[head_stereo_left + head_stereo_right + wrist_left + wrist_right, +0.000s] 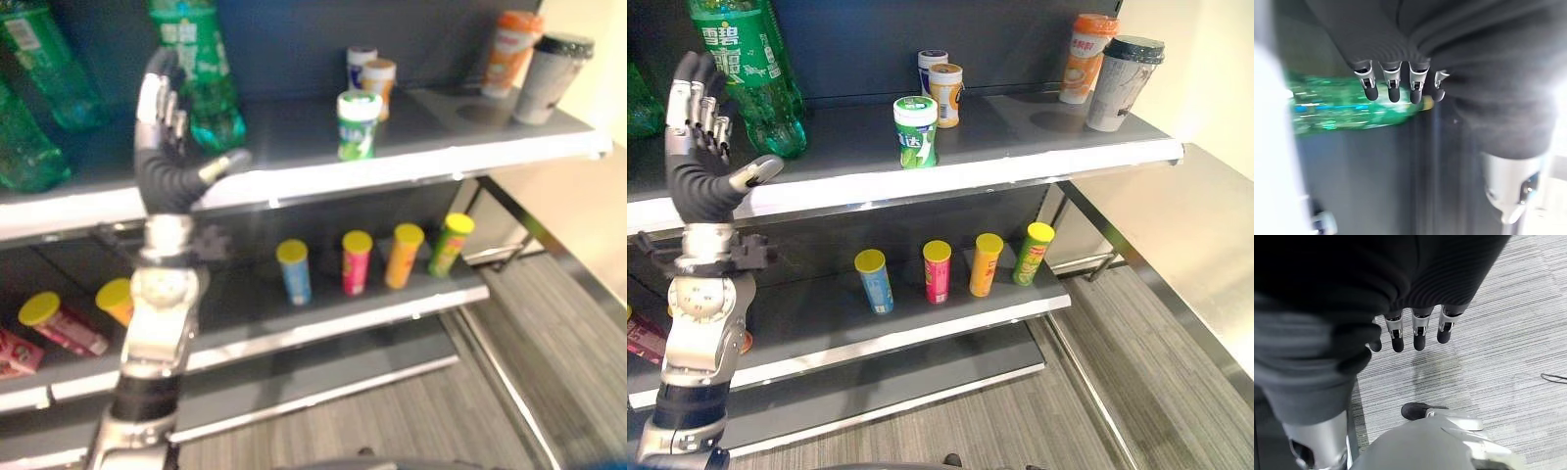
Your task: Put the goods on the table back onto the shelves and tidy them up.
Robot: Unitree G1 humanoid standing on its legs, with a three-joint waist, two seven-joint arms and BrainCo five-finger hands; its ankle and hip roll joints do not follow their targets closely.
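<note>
While the left hand [700, 181] stands raised in front of the top shelf [1019, 162], its fingers [696, 98] are straight and released, grasping nothing, with the thumb held out to the side. A green bottle [749, 73] stands on that shelf just behind the hand; contact between the two cannot be told. Further bottles [34, 98] stand at the shelf's left end. Near the middle of the top shelf a green tub [915, 130] stands upright near the front edge, with two small tubs [940, 83] behind it, close together. At the right end an orange cup [1083, 57] and a dark-lidded cup [1122, 80] stand side by side. On the lower shelf [921, 333] four yellow-lidded cans stand apart in a row: blue [874, 281], pink [937, 271], orange [986, 263] and green [1033, 253]. More cans [69, 318] stand at that shelf's left end. The right hand [1410, 330] hangs over the grey floor [1508, 333], fingers relaxed and empty.
</note>
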